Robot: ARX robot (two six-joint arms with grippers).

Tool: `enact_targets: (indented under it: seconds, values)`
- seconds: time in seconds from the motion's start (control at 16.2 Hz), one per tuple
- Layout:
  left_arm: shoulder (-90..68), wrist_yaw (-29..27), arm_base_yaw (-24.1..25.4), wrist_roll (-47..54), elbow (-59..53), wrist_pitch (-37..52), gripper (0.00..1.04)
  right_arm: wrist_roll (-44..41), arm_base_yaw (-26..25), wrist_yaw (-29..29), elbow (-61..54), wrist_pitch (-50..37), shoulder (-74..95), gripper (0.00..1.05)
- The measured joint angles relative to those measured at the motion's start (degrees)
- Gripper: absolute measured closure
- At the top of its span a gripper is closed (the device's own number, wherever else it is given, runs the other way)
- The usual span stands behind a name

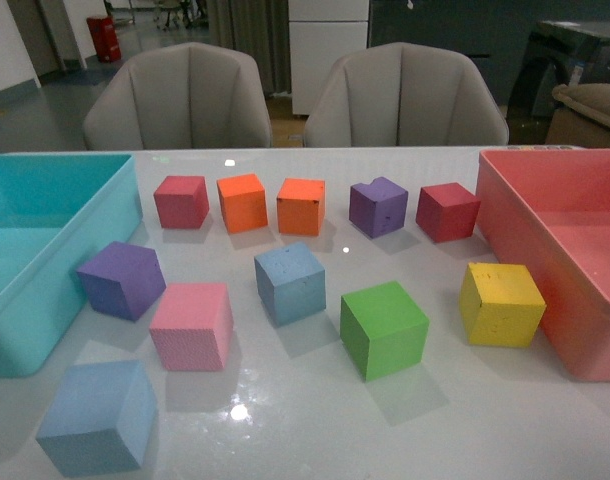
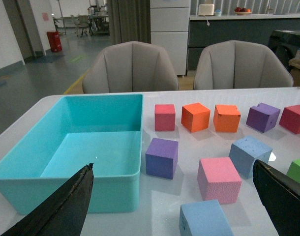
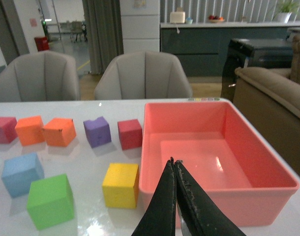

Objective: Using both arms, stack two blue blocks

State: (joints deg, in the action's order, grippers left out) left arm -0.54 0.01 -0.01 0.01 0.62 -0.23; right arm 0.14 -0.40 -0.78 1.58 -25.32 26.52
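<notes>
We log one blue block (image 1: 290, 283) at the centre of the front view and a second blue block (image 1: 95, 418) at lower left, well apart. A pink cube (image 1: 192, 325) sits between them, and a teal bin (image 1: 105, 215) is at left. The left gripper (image 2: 172, 164) is spread wide and holds nothing. The right gripper (image 3: 173, 164) is closed and holds nothing.

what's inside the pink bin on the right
Nothing shows inside the pink bin: the right wrist view shows only its bare floor and walls. The shut right gripper and the bin's near wall cover a strip of the floor closest to the camera.
</notes>
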Motion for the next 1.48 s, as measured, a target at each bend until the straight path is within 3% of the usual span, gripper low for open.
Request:
enact_targets:
  seconds: [0.93,1.05,1.36,1.48]
  values:
    - [0.00,0.00,0.00,0.00,0.00,0.04,0.07,0.00,0.39,0.76,-0.92,15.34,-16.65,1.03]
    - [0.00,-0.02,0.00,0.00,0.00,0.02,0.07,-0.02,0.39,0.79,-0.85,25.51,-23.65,1.03]
    - [0.00,0.00,0.00,0.02,0.00,0.00,0.07,-0.02,0.39,0.76,-0.87,25.42,-26.27,1.03]
    - [0.00,0.00,0.00,0.00,0.00,0.04,0.07,-0.02,0.39,0.79,-0.87,25.53,-26.27,0.89]
